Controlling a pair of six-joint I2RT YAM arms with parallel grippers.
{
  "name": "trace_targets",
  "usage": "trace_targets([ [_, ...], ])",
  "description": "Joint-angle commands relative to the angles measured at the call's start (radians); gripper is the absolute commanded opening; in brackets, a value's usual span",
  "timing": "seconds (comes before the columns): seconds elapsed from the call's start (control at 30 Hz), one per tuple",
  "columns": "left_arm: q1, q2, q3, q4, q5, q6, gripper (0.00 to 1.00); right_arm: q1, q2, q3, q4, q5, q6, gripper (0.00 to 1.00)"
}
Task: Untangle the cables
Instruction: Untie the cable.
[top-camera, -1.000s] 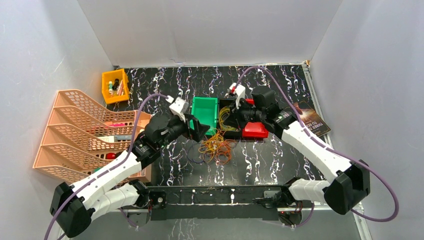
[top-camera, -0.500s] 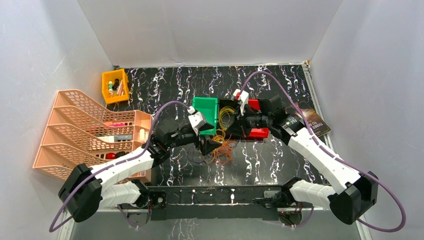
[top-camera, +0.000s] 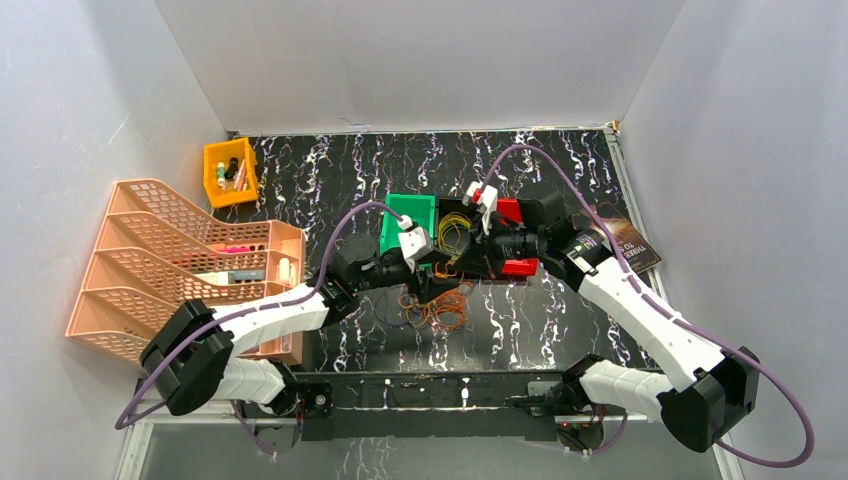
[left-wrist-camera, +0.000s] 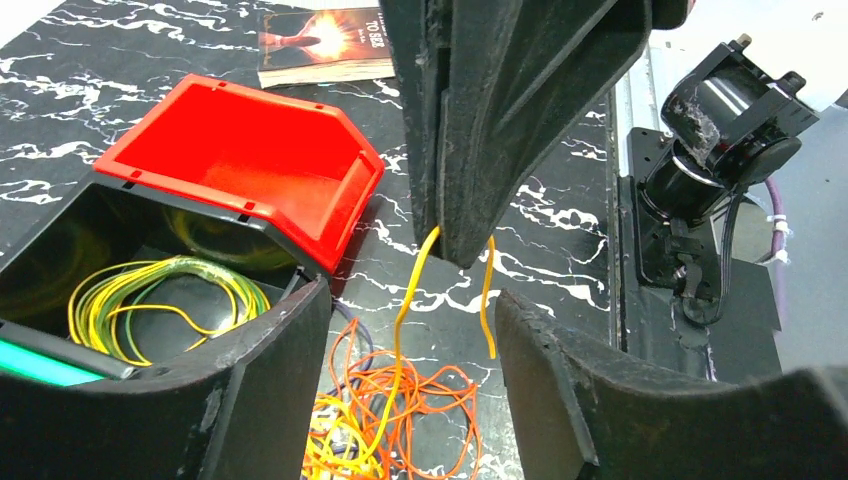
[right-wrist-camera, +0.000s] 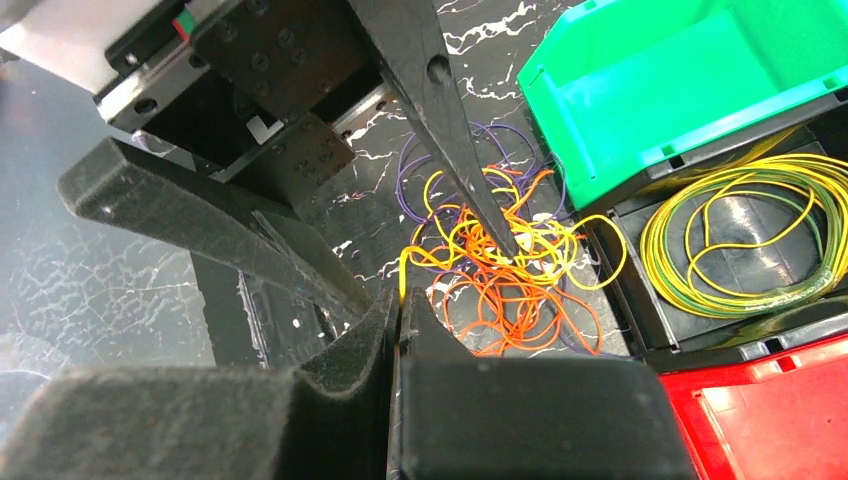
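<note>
Top view: the cables (top-camera: 437, 306) lie tangled on the surface (top-camera: 330, 170) at centre frame, with left fingers (top-camera: 427, 266) and right fingers (top-camera: 463, 258) meeting just above them. Left wrist view: left fingers (left-wrist-camera: 270, 390) stand spread either side of a yellow strand (left-wrist-camera: 400, 330) hanging from the right fingers (left-wrist-camera: 480, 150). Right wrist view: right fingers (right-wrist-camera: 520, 420) pressed together, pinching that strand. Judged step: drawing one strand out of the heap. Next move calls for the left fingers to pinch it lower, then pull apart gently.

Two arms (top-camera: 270, 318) (top-camera: 640, 305); four bins: green (top-camera: 400, 228), black (left-wrist-camera: 190, 325), red (top-camera: 520, 267), yellow (top-camera: 212, 165); two cable bunches (top-camera: 437, 305) (left-wrist-camera: 190, 265); one book (top-camera: 625, 240); one tiered rack (top-camera: 150, 260).
</note>
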Motion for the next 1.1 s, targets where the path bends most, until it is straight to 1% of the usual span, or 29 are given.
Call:
trace_targets([
  [0.0, -0.018, 0.03, 0.029, 0.071, 0.015, 0.029, 0.58, 0.003, -0.022, 0.026, 0.002, -0.036, -0.011, 0.0],
  [0.1, -0.019, 0.053, 0.015, 0.077, -0.003, 0.022, 0.54, 0.003, -0.029, 0.043, -0.013, -0.04, -0.009, 0.0],
  [0.17, -0.02, 0.07, 0.012, 0.08, 0.001, 0.017, 0.48, 0.002, -0.036, 0.052, -0.021, -0.04, -0.006, 0.0],
  [0.27, -0.02, 0.102, 0.004, 0.079, 0.006, 0.007, 0.33, 0.003, -0.053, 0.069, -0.022, -0.042, 0.008, 0.0],
  [0.37, -0.02, 0.124, -0.019, 0.079, -0.007, -0.009, 0.22, 0.003, -0.073, 0.093, -0.017, -0.044, 0.028, 0.0],
  [0.43, -0.019, 0.137, -0.04, 0.085, -0.049, -0.031, 0.15, 0.002, -0.087, 0.114, -0.016, -0.045, 0.042, 0.0],
  [0.53, -0.019, 0.15, -0.084, 0.115, -0.099, -0.066, 0.12, 0.003, -0.092, 0.166, -0.041, -0.052, 0.048, 0.0],
  [0.73, -0.024, 0.168, -0.135, 0.143, -0.125, -0.083, 0.12, 0.003, -0.123, 0.27, -0.052, -0.043, 0.065, 0.0],
  [1.07, -0.027, 0.212, -0.191, 0.144, -0.138, -0.1, 0.12, 0.003, -0.157, 0.464, -0.058, 0.056, 0.103, 0.0],
])
